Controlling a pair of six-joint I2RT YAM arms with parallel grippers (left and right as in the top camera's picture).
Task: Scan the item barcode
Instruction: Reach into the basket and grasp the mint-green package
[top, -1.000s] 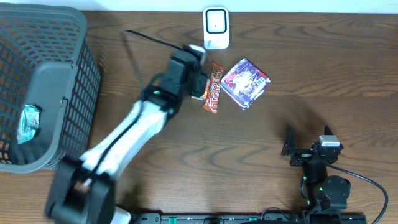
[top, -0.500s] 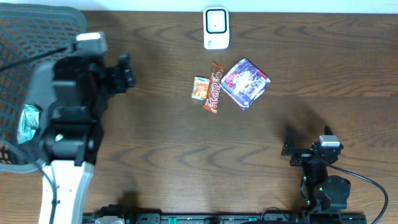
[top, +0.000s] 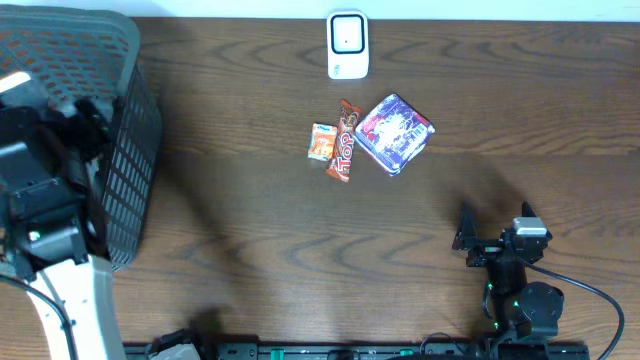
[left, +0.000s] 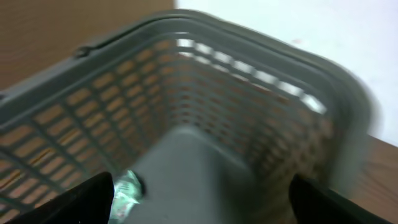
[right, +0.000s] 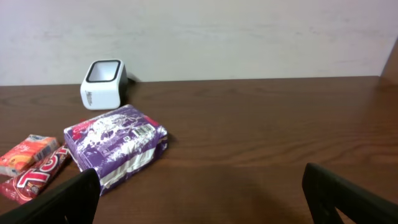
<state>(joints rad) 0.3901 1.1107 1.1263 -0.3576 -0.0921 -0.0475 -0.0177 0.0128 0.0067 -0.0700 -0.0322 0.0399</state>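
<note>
A white barcode scanner (top: 347, 45) (right: 103, 83) stands at the table's far edge. In front of it lie three items: a small orange packet (top: 321, 142) (right: 28, 152), a red candy bar (top: 344, 140) (right: 34, 177) and a purple pack (top: 394, 133) (right: 115, 144) with its barcode facing up. My left gripper (top: 75, 118) (left: 205, 205) hangs open and empty over the grey basket (top: 120, 70) (left: 249, 81), far from the items. My right gripper (top: 495, 240) (right: 202, 205) rests open at the near right with only bare table between its fingers.
A crumpled green-and-white packet (left: 127, 190) lies on the basket floor, just by my left finger (left: 87, 199). The basket fills the table's far left corner. A pale wall (right: 249, 31) rises behind the scanner.
My left arm has swung away from the items to the basket on the left, its jaws opening. The orange packet stays beside the candy bar. The right arm has not moved.
</note>
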